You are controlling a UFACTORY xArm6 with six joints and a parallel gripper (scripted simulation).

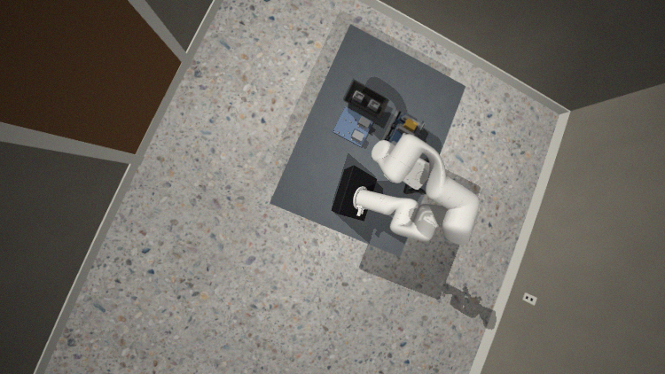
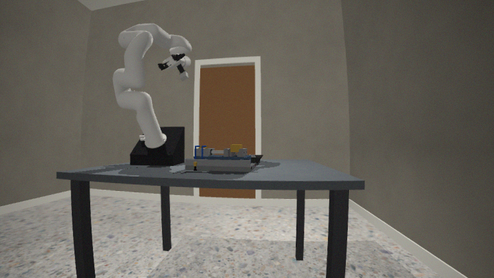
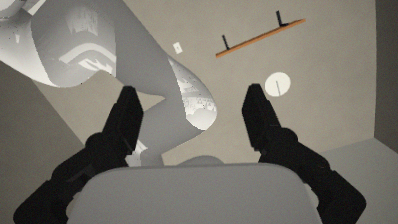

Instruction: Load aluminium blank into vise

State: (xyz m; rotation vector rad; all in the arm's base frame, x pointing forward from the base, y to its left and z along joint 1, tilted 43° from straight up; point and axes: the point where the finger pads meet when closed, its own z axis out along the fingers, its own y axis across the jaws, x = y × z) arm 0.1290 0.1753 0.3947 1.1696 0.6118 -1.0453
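Observation:
My gripper (image 2: 170, 62) is high above the table, far from all parts, and points at the wall. In the wrist view its fingers are wide apart with nothing between them. The vise (image 1: 401, 134) stands on the table, partly under my arm, and a yellow brass blank (image 1: 410, 124) sits in it. The blank stands above the jaws in the side view (image 2: 236, 147). The blue infeed plate (image 1: 350, 128) carries two grey blocks (image 1: 363, 122) (image 1: 357, 136). The black outfeed tray (image 1: 367, 98) holds two grey parts (image 1: 357, 97) (image 1: 373, 105).
My arm rises from a black pedestal (image 2: 159, 148) at the table's near-left side. The vise's blue hoses (image 2: 198, 150) are at its end toward the pedestal. The tray, plate and vise stand close together.

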